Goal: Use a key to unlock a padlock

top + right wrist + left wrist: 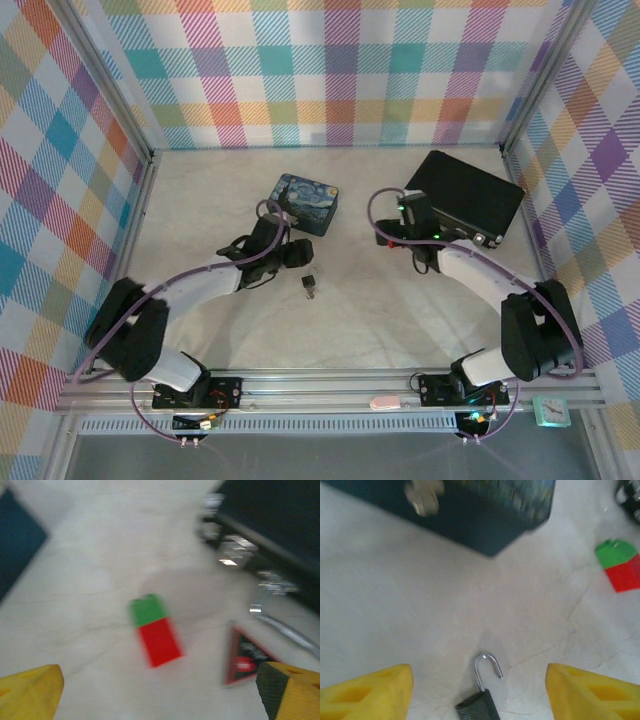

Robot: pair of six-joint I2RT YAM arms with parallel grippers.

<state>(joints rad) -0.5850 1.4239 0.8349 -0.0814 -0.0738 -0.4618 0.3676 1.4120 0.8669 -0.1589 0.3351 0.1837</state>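
Padlock (477, 707): flat on tabletop (395, 610), well below spread left fingers (370, 692), touching neither. Right fingers (30, 692): spread, empty, near red-and-green block (155, 630). Risk: small lock likely skids or pivots if one finger meets it first; thin shackle (487, 666) may slip the pinch.

In the overhead view the left arm (190, 290) rises from its base at the lower left, folds at an elbow near the left edge and stretches toward the middle, ending in the left gripper (292, 258). Its yellow fingers (367, 692) sit spread wide in the bottom corners of the left wrist view. The right arm (490, 280) mirrors it from the lower right, the right gripper (405, 225) lying right of centre, its fingers (30, 692) likewise wide apart
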